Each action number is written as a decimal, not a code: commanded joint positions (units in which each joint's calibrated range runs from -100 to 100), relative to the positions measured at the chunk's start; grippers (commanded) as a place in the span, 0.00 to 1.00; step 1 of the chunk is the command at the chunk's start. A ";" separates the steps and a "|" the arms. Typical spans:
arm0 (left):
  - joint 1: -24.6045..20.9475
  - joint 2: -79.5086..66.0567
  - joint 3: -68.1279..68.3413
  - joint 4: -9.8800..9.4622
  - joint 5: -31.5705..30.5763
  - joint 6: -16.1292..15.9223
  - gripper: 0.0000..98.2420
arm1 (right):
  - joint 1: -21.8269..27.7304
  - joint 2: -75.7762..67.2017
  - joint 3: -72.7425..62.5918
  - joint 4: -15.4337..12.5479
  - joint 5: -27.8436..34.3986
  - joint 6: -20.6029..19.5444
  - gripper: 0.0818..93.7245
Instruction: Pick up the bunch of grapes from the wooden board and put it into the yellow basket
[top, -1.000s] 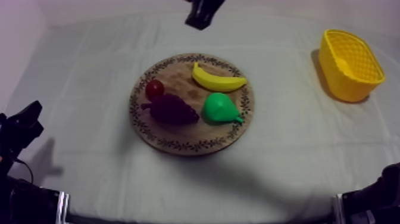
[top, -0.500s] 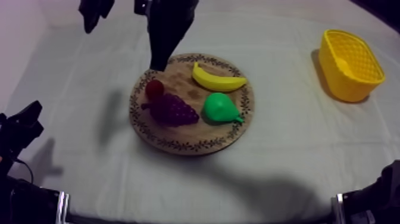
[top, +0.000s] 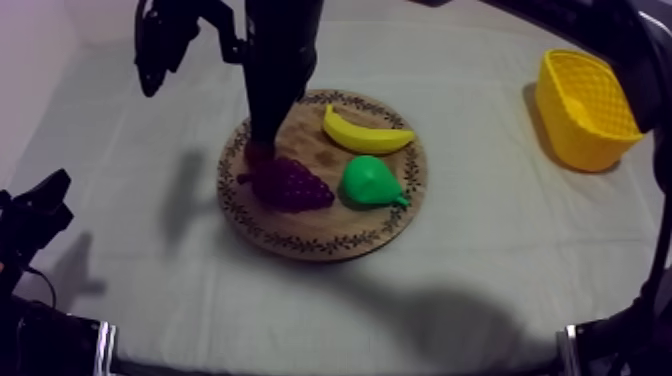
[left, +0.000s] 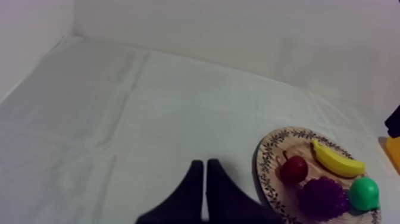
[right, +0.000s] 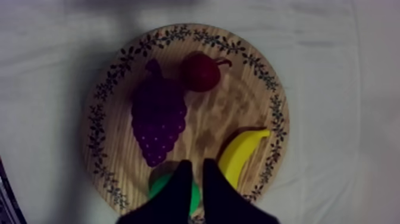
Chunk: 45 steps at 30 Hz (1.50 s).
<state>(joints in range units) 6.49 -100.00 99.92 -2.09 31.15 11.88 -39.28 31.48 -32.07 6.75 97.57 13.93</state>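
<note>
The purple bunch of grapes (top: 290, 185) lies on the left part of the round wooden board (top: 320, 243), beside a green pear (top: 370, 182) and a yellow banana (top: 365, 133). My right gripper (top: 262, 138) hangs over the board's left rim, just behind the grapes, and covers the small red fruit there. In the right wrist view its fingers (right: 177, 186) lie together, shut on nothing, above the board with the grapes (right: 158, 122) and the small red fruit (right: 201, 71) ahead of them. My left gripper (left: 204, 179) is shut and rests low at the left (top: 40, 205).
The yellow basket (top: 588, 108) stands at the far right of the table, well away from the board. The right arm stretches across the far side of the table above the cloth. Bare cloth lies left of and in front of the board.
The right arm has swung in from the far edge and come down over the board's left side, now covering the small red fruit. The fruit and the left arm have not moved.
</note>
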 joint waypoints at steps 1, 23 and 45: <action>-0.01 0.00 -0.04 -0.04 -0.03 0.02 0.00 | 0.11 0.05 0.18 -0.28 -0.01 0.29 0.17; -0.01 0.00 -0.04 -0.04 -0.03 0.02 0.00 | 0.14 3.28 5.05 -2.00 -3.11 2.12 0.75; -0.01 0.00 -0.04 -0.04 -0.03 0.02 0.00 | 2.55 16.96 3.86 -7.18 -8.93 5.83 0.74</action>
<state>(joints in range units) 6.49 -100.00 99.92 -2.09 31.15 11.88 -36.68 48.12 -28.19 -0.34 88.38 19.61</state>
